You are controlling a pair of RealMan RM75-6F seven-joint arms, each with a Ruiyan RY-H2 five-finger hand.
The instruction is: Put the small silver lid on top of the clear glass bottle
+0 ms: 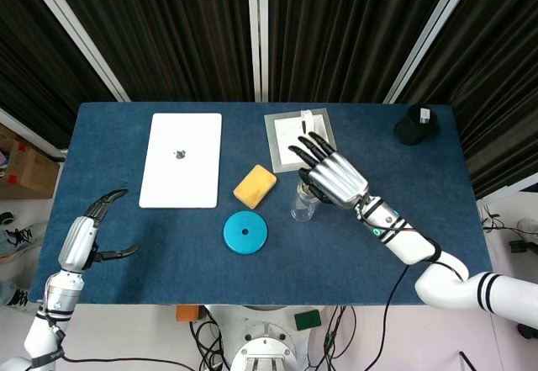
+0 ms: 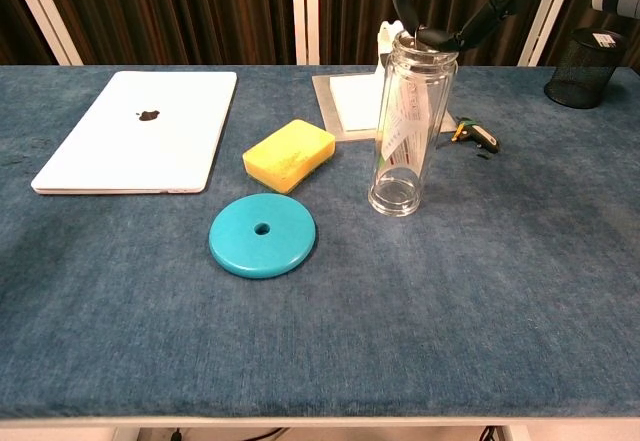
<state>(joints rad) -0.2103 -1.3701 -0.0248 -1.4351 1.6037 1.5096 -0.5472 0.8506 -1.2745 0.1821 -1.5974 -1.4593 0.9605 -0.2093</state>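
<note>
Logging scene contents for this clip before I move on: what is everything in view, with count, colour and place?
Clear glass bottle: one, transparent, upright at table centre-right, paper inside.
Small silver lid: not discernible; the bottle mouth is open, with the right hand at its rim.
Closed white laptop: one, far left.
Yellow sponge: one, between laptop and bottle.
Teal flat disc: one, with a centre hole, in front of the sponge.
White square mat: one, behind the bottle.
Black mesh cup: one, far right corner.
Blue table: one.
Left hand: near left edge, holding nothing.
Right hand: over the bottle mouth.
</note>
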